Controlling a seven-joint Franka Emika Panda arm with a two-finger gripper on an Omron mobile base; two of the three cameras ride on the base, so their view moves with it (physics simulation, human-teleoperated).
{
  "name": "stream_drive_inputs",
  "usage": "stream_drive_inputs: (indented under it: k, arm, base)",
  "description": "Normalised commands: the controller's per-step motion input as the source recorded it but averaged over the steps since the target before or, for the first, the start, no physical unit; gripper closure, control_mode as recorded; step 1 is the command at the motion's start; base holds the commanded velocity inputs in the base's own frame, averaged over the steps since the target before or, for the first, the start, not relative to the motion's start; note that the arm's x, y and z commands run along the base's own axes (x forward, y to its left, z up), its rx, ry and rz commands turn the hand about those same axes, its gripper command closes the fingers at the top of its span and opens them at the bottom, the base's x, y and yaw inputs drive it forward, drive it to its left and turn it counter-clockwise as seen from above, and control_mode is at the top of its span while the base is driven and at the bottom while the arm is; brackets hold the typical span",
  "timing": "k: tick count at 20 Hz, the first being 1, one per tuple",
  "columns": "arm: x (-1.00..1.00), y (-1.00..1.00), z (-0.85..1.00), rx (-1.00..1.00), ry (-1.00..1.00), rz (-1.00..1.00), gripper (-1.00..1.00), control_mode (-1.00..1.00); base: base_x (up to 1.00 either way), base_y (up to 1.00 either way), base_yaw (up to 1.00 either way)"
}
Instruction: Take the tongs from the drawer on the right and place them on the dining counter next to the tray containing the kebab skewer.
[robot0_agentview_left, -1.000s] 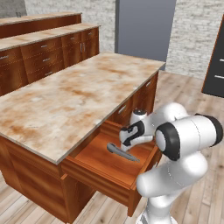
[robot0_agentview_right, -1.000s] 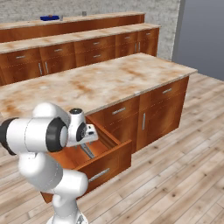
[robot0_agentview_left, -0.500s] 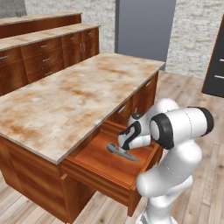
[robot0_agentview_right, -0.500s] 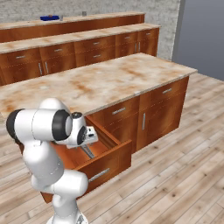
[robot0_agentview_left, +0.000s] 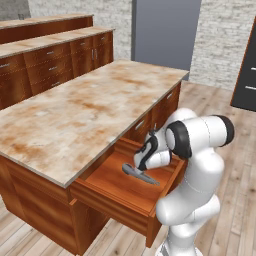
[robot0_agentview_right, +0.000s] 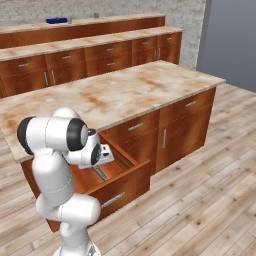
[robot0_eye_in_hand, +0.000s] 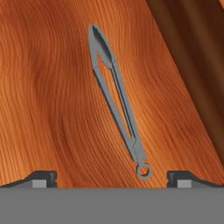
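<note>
My claw (robot0_eye_in_hand: 112, 177): jaws spread wide, holding nothing, hanging over the open drawer (robot0_agentview_left: 125, 187).
Tongs (robot0_eye_in_hand: 114, 94): lying flat on the drawer floor just below my claw, between my two fingertips (robot0_eye_in_hand: 43, 178), ring end nearest me, arms running away from me.
Drawer: pulled out from under the marbled island top (robot0_agentview_left: 75, 115), wooden floor beneath my claw.
Tray (robot0_agentview_right: 56, 20): blue, well away from my claw, on the far raised dining counter (robot0_agentview_right: 100, 22).

Hand (robot0_eye_in_hand: 111, 177) lowered, fingers spread wide.
</note>
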Motion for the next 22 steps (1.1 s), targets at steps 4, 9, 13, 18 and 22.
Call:
stream_drive_inputs:
  k: [4,9,13,18,22]
  arm:
    - [0.18,0.02,-0.16,0.00,0.04,0.00,-1.00,-1.00]
    - [0.19,0.05,-0.28,0.00,0.00,0.00,-1.00,-1.00]
    - [0.18,0.06,-0.32,0.00,0.00,0.00,-1.00,-1.00]
    - [0.16,0.02,-0.29,0.00,0.01,0.00,-1.00,-1.00]
    - [0.16,0.02,-0.24,0.00,0.05,0.00,-1.00,-1.00]
  base:
    - [0.00,0.00,0.00]
    - [0.00,0.00,0.00]
    - [0.00,0.00,0.00]
    - [0.00,0.00,0.00]
    - [0.00,0.00,0.00]
